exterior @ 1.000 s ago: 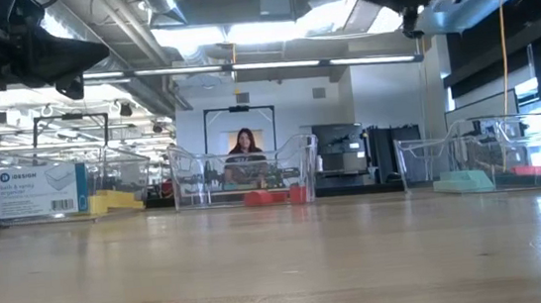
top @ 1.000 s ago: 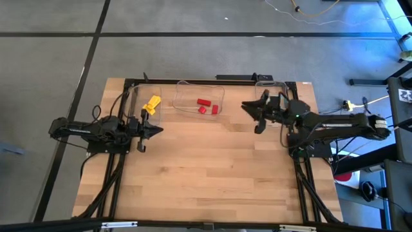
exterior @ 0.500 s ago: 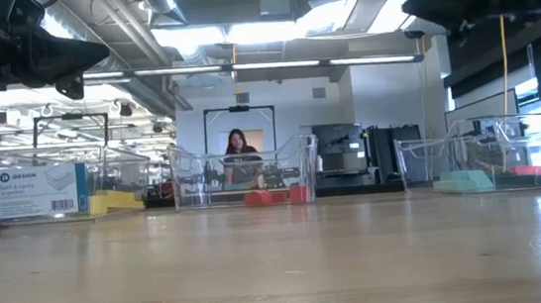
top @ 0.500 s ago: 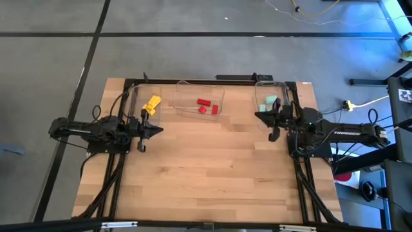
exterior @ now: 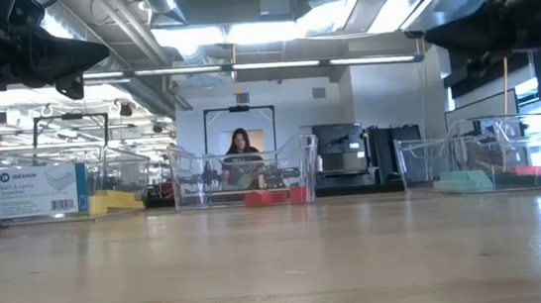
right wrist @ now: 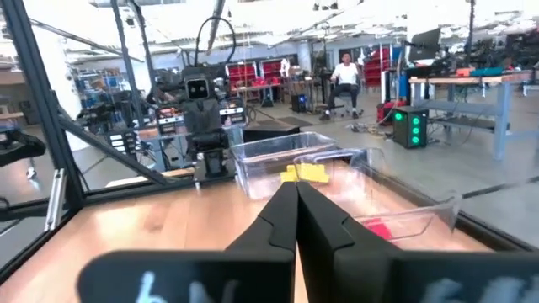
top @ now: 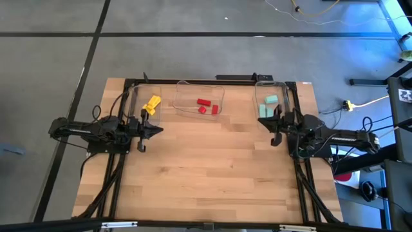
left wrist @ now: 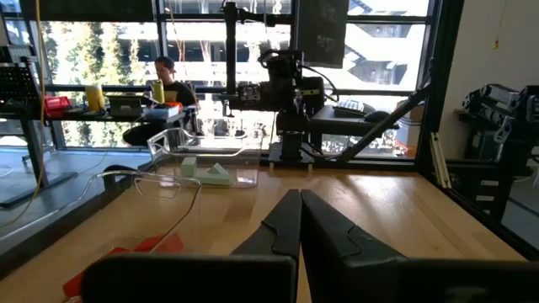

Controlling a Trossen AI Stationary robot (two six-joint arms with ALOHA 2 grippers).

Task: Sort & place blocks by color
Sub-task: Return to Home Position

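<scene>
Three clear bins stand along the table's far edge. The left bin holds the yellow blocks [top: 152, 104] [exterior: 116, 200] [right wrist: 305, 173]. The middle bin holds the red blocks [top: 205, 106] [exterior: 273, 197] [right wrist: 379, 229]. The right bin holds the light teal blocks [top: 268, 105] [exterior: 465, 182] [left wrist: 206, 172]. All of them lie on the bin floors. My left gripper [top: 158, 129] [left wrist: 299, 194] hovers shut, just near of the left bin. My right gripper [top: 261, 122] [right wrist: 293, 185] hovers shut, just near of the right bin. Neither holds anything.
The clear bins [top: 200, 103] have thin see-through walls rising from the far edge. Bare wooden table [top: 206, 174] spreads from the bins to the near edge. A black frame runs along both sides. A person [exterior: 240, 149] sits far behind the table.
My right gripper has drawn back from over the right bin toward the table's right edge and a little toward the near edge, and has closed. The teal blocks now show uncovered in the high view. No block has moved.
</scene>
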